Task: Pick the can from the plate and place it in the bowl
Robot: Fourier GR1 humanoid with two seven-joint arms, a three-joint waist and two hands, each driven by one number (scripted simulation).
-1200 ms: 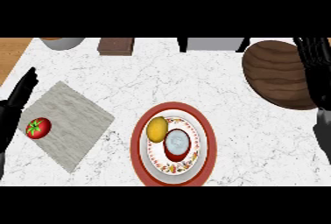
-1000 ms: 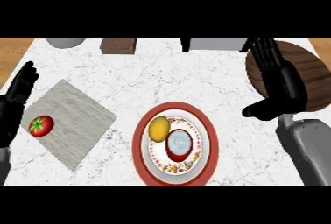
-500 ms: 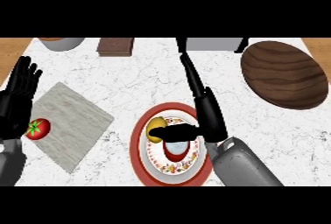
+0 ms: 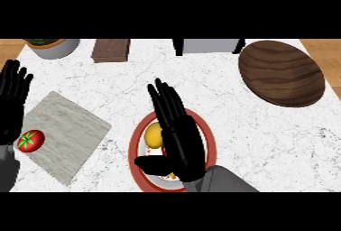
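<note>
right hand (image 4: 180,140) flat over plate (image 4: 208,135), can hidden

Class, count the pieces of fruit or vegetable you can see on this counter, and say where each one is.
2. A red tomato lies on the grey stone board's left corner. A yellow lemon sits on the red-rimmed plate. The black right hand covers the plate, so more may be hidden.

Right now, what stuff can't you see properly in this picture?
- The can: head view, not visible; the black right hand lies open across the red-rimmed patterned plate where it would be.
- The round yellow fruit: partly hidden by the same hand.
- The grey pot, brown block and grey box: cut off at the top.
- The black left hand: resting open at the left edge, covering part of the grey mat.
</note>
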